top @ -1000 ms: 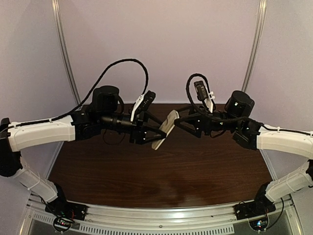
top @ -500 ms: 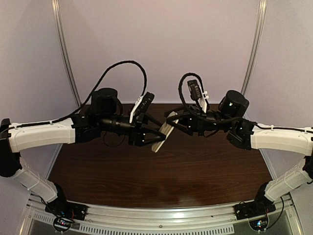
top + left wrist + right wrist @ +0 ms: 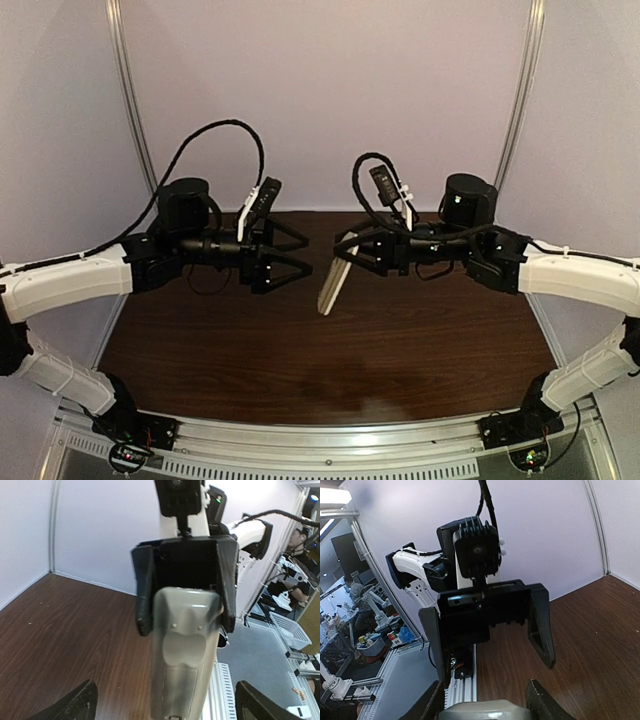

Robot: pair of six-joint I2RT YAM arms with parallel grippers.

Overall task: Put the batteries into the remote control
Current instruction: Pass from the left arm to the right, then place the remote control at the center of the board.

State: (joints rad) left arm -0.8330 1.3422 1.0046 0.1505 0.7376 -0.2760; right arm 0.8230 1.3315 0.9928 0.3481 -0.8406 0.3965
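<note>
Remote control (image 3: 334,278) hangs tilted above the table (image 3: 420,350), clamped at its upper end by the right gripper (image 3: 354,250). The left gripper (image 3: 304,256) stands nearby, wide open and empty. Judged step: mid-air repositioning. The next move calls for a steady hold with the back accessible.

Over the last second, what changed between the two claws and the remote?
Handover: the left claw opened, let go of the remote control and backed off to its own side. The right claw, open beside the remote a second ago, shut on its upper end and now carries it alone. Unchanged: the remote is tilted in the air above the table.
</note>
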